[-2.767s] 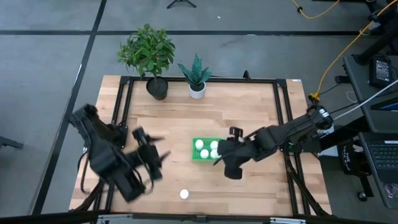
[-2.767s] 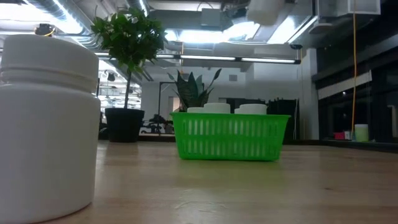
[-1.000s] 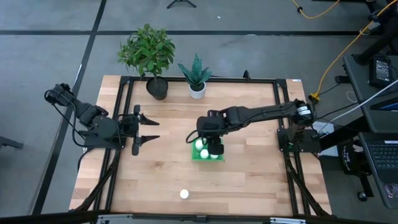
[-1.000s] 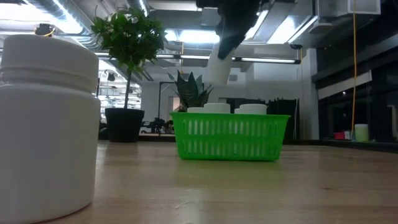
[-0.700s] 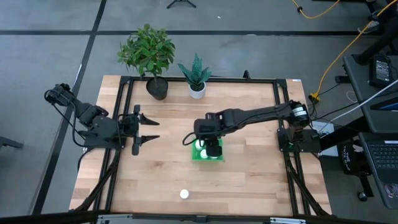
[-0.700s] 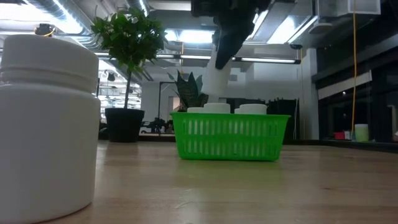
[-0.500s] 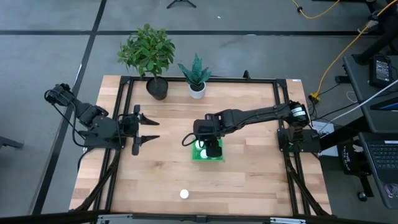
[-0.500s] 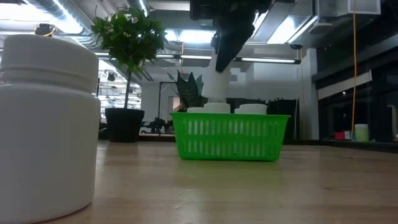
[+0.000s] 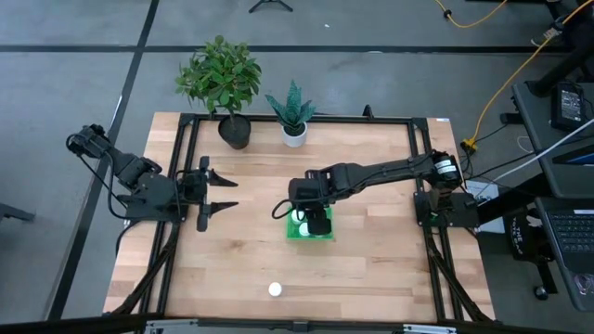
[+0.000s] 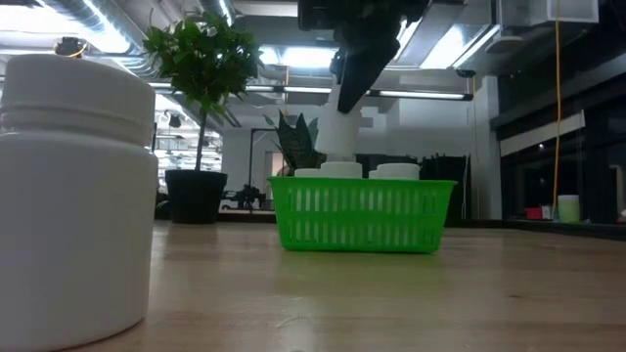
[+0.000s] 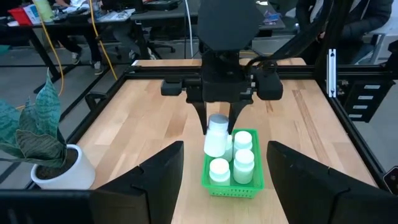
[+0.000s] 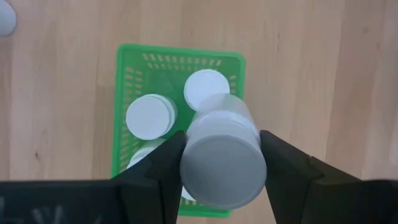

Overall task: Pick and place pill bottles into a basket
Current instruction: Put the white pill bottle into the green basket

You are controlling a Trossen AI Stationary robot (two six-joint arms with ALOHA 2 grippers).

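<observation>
My right gripper (image 9: 314, 215) is shut on a white pill bottle (image 12: 219, 134) and holds it just above the green basket (image 10: 362, 212) near the table's middle. Other white bottles (image 12: 149, 116) stand in the basket. One more bottle (image 9: 275, 289) stands on the table near the front edge and fills the low view's left (image 10: 76, 196). My left gripper (image 9: 230, 193) is open and empty toward the table's left, its fingers pointing at the basket (image 11: 254, 182). My right gripper pinches the bottle's upper part (image 12: 194, 163) between its two fingers (image 12: 155, 171), one on each side. The fingers come from above, pointing down at a slight slant. The bottle (image 10: 342, 129) hangs below them, a little tilted and clear of the basket's rim and the bottles in it.
A black pot with a leafy plant (image 9: 221, 79) and a white pot with a spiky plant (image 9: 293, 116) stand at the table's far edge. A black frame (image 9: 416, 167) runs around the tabletop. Bare wood lies between the basket and the front edge.
My right gripper has come down with the bottle toward the basket and shifted slightly toward the table's far-left. It stays shut on the bottle. For the last half second it has hardly moved.
</observation>
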